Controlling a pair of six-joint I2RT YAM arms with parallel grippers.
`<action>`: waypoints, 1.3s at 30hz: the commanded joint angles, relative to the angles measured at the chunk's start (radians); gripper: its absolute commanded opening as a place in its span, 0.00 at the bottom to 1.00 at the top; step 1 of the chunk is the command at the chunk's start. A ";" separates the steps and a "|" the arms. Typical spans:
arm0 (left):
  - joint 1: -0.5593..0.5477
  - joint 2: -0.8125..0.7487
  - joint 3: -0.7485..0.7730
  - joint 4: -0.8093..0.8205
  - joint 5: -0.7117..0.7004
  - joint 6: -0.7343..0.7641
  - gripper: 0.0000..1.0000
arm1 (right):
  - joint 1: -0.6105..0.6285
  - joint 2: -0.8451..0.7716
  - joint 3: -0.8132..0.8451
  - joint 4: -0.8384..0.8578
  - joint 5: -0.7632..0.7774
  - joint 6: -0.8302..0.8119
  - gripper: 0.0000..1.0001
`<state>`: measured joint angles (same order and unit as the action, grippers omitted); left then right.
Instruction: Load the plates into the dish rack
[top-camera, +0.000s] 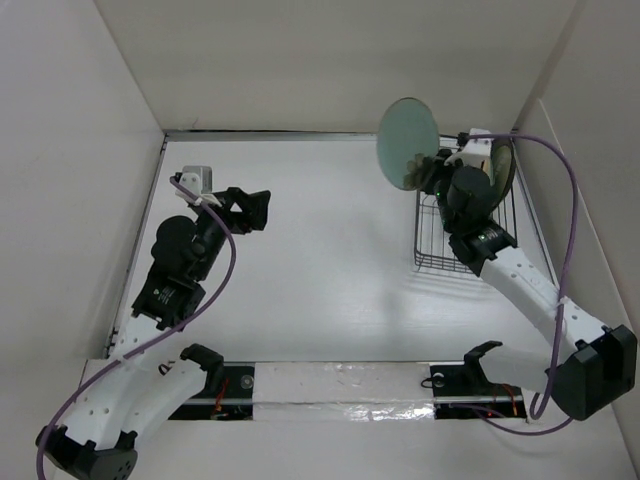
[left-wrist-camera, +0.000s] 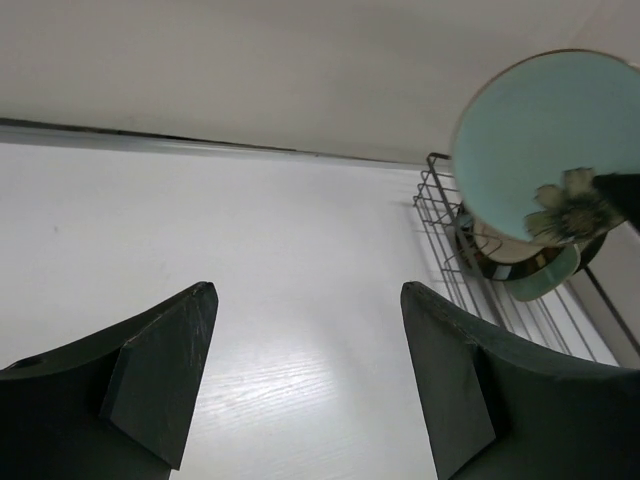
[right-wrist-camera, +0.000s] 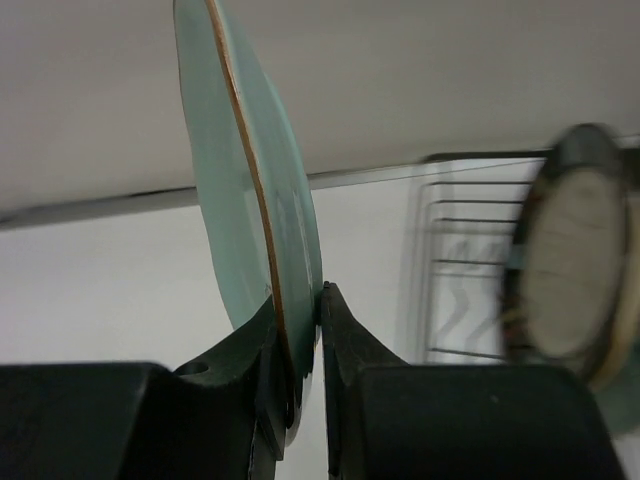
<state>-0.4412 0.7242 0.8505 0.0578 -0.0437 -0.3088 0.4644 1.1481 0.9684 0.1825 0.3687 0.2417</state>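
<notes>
Standing upright in the right hand (right-wrist-camera: 320, 305), teal flower-marked round plate (top-camera: 403, 135)

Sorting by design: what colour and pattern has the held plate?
Teal plate with a flower near its rim, clearest in left wrist view.

The right arm (top-camera: 505, 268) hides much of the dish rack (top-camera: 431, 243); its racked plates (right-wrist-camera: 570, 270) look blurred.

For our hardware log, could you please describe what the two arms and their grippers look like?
The left arm and right arm match: white links dotted with holes, round black joint housings, and a purple cable looping alongside each. The left gripper and right gripper have matte black, wedge-shaped fingers.
</notes>
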 joint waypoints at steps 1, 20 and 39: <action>0.002 -0.029 -0.033 -0.006 -0.073 0.057 0.72 | -0.069 -0.007 0.104 0.031 0.432 -0.163 0.00; 0.002 -0.065 -0.065 0.016 -0.041 0.048 0.72 | -0.234 0.354 0.329 -0.080 0.396 -0.263 0.00; 0.002 -0.031 -0.065 0.016 -0.048 0.053 0.72 | -0.210 0.246 0.311 -0.040 0.497 -0.262 0.00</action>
<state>-0.4412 0.6922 0.7914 0.0322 -0.0837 -0.2699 0.2371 1.5291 1.2137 -0.0532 0.7746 0.0021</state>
